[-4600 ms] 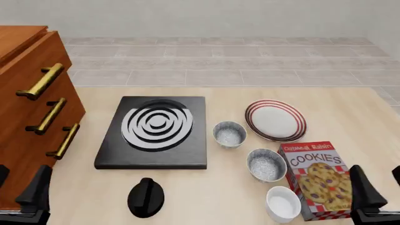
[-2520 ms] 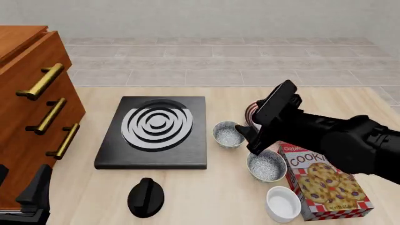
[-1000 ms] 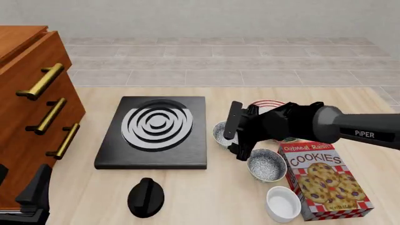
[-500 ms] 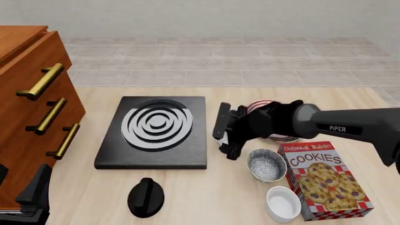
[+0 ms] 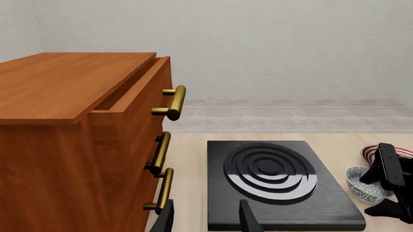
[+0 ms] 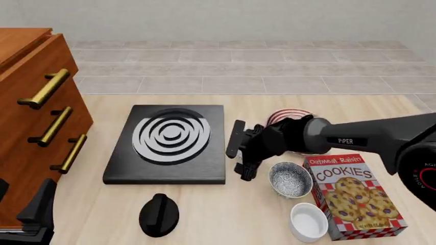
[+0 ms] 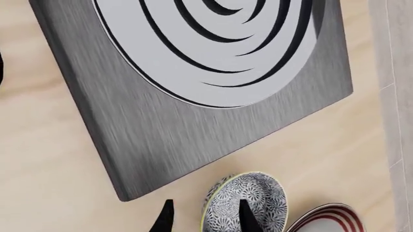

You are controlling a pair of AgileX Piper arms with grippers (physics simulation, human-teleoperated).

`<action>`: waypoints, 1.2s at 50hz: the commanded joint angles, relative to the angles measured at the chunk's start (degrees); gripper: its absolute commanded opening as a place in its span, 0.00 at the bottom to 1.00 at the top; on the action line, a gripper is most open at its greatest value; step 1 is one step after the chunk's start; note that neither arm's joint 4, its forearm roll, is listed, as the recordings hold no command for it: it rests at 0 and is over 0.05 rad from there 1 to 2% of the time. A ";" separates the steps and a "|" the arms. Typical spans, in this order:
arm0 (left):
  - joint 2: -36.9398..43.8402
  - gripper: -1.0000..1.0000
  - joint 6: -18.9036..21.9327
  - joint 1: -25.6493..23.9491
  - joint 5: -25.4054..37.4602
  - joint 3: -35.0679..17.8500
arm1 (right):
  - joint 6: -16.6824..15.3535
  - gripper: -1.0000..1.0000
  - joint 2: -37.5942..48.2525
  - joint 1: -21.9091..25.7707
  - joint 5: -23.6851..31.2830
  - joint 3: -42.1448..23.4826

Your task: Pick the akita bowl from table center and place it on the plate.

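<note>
We are seeing a table [image 6: 122, 214] of pale, matt wood with a faint grain, and beside it a drawer cabinet [image 5: 71, 140] of reddish-brown wood with shiny brass-like metal handles [image 6: 46, 88]. The stove plate [image 7: 187, 111] is looking like dark brushed metal with a lighter, smooth ringed disc, while the akita bowl [image 7: 248, 203] and the plate [image 7: 326, 220] are looking like glazed ceramic, the bowl speckled. The cookie box [image 6: 350, 196] is looking like printed cardboard, and the right gripper [image 6: 238, 150] is showing matt black plastic.

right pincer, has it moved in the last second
Yes. In the front view the right pincer has shifted left, toward the black square stove plate, and now covers the small grey-blue speckled bowl.
</note>
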 commanded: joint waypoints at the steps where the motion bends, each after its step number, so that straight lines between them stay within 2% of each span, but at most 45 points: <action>1: -0.01 1.00 0.00 0.00 0.00 0.00 | 3.11 1.00 2.25 0.10 -1.00 0.03; 10: 0.01 1.00 -0.01 0.01 0.00 0.00 | 1.83 1.00 1.47 -0.13 -2.45 1.17; 11: 0.02 1.00 0.00 0.00 0.00 0.00 | 1.95 0.00 1.44 -0.09 -2.29 1.10; 25: 0.04 1.00 -0.02 0.00 0.00 0.00 | -0.58 0.00 0.23 -1.48 -2.60 1.59; 30: 0.03 1.00 -0.02 0.00 0.00 0.00 | -2.40 0.00 -1.77 -1.69 -2.99 1.72; 40: 0.01 1.00 0.01 0.00 0.00 0.00 | -4.05 0.00 -4.77 -2.94 -1.04 0.37; 44: 0.02 1.00 0.00 -0.01 0.00 0.00 | -3.43 0.00 -6.11 -2.66 -0.40 -0.39; 46: -0.01 1.00 0.00 0.00 0.00 0.00 | -0.11 0.00 -6.92 -0.84 2.23 -2.53; 47: 0.01 1.00 -0.01 0.00 0.00 0.00 | 0.33 0.00 -7.24 -0.61 2.42 -2.85; 49: -0.01 1.00 0.00 0.00 0.00 0.00 | -0.89 0.00 -7.78 -1.23 3.10 -3.00; 54: 0.00 1.00 0.01 -0.01 0.00 0.00 | -0.42 0.00 -7.91 -1.00 3.88 -3.54; 57: 0.00 1.00 -0.01 -0.01 0.00 0.00 | -1.34 0.00 -8.28 -2.17 3.66 -2.77; 60: 0.02 1.00 0.00 0.00 0.00 0.00 | -0.16 0.00 -8.90 -2.48 3.67 -3.07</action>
